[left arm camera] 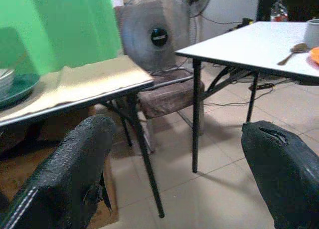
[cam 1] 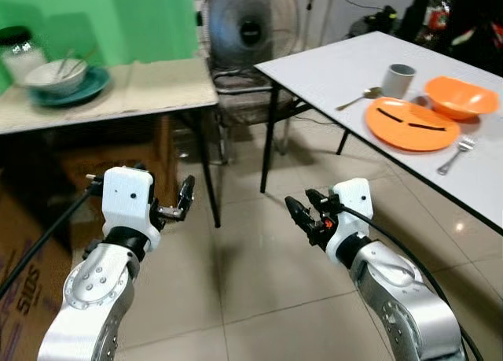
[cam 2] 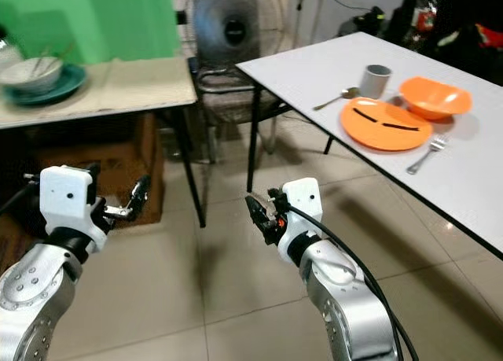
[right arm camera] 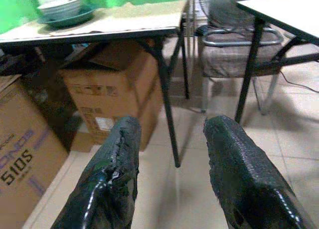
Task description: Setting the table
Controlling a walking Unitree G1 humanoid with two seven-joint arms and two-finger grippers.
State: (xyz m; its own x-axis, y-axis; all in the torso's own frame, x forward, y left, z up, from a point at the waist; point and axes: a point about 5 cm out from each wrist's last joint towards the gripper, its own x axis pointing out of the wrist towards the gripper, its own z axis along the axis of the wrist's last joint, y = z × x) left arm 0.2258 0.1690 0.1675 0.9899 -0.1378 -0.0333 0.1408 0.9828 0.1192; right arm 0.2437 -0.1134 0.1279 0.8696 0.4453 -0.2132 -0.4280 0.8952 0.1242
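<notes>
On the white table [cam 1: 338,66] at the right lie an orange plate [cam 1: 410,123] with two short black strips on it, an orange bowl [cam 1: 462,96], a grey cup [cam 1: 400,80], a spoon [cam 1: 360,98] and a fork [cam 1: 456,154]. The cloth-covered table [cam 1: 149,90] at the left carries a white bowl [cam 1: 55,76] holding utensils, on a teal plate [cam 1: 88,90]. My left gripper [left arm camera: 179,126] is open and empty, held over the floor in front of the left table. My right gripper [cam 1: 302,208] is open and empty too, high over the tiles between the tables.
A standing fan [cam 1: 250,27] and a padded chair [cam 1: 251,101] fill the gap between the two tables. Cardboard boxes [right arm camera: 112,94] sit under the left table, and another box [right arm camera: 25,154] stands at its near side. A jar [cam 1: 20,50] stands behind the white bowl. Tiled floor lies ahead.
</notes>
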